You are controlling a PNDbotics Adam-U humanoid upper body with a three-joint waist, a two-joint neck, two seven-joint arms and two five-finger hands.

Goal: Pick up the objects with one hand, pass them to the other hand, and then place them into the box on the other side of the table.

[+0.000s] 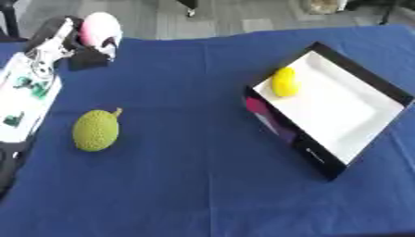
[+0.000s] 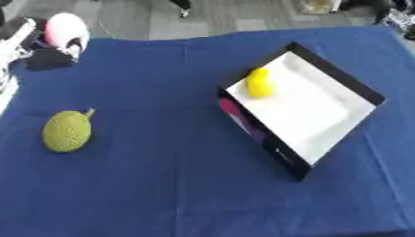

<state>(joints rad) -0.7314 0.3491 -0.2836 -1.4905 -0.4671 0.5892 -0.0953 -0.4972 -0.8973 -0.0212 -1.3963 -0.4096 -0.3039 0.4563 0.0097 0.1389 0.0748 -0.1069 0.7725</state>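
Left robot hand point(image 1: 77, 41) grips the pink ball point(image 1: 101, 28) aloft, ready for passing; durian point(image 1: 97, 130) waits on bench point(image 1: 186, 185), rubber duck point(image 1: 284, 82) boxed point(image 1: 373, 83).

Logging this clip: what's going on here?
The left hand is raised at the table's far left corner, fingers curled round a pink ball. A yellow object already lies in the box on the right. A green fruit sits on the blue cloth, untouched. The right hand is only partly in view.

Bright, even light; soft blur.
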